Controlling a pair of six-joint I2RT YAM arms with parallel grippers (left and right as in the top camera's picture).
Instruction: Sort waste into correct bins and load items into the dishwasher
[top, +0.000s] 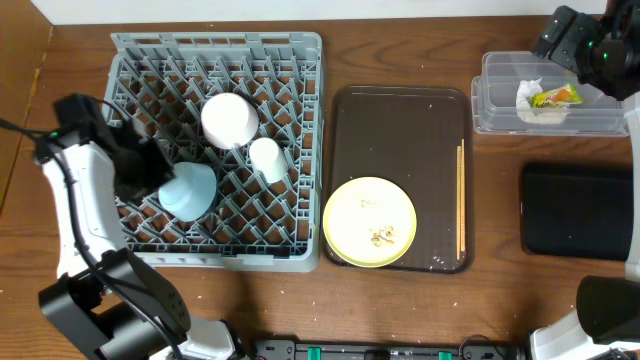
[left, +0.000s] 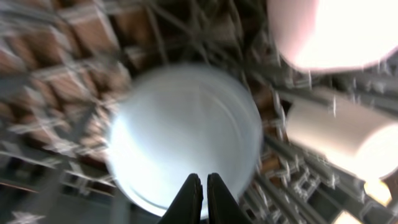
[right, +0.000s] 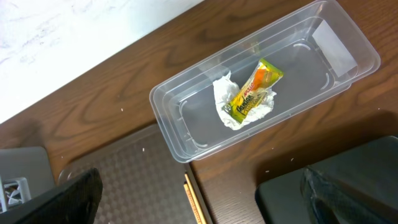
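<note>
Wooden desk, overhead view: grey dish rack at left, dark brown serving tray at centre, clear tub and flat black tray at right.

The rack holds the pale pink bowl, the small white cup and the light blue bowl. All three are lodged among the pegs, which probably keep them from sliding. The blue bowl appears tilted.

The left fingers are pressed together with nothing between them, just beside the blue bowl; contact cannot be judged. The right fingers are spread wide and empty above the tub, which suits a release over the waste.

The crumpled tissue and the wrapper lie inside the tub. The yellow plate, carrying pale crumbs, and the chopsticks sit on the serving tray, not yet loaded. The waste sorting therefore looks largely done and the loading partly done.

Only the overhead view gives the whole layout, including the plate. The left wrist view, though blurred, shows the closed tips against the bowl's rim, which the arm masks from above. The right wrist view shows the wrapper resting on top of the tissue.
</note>
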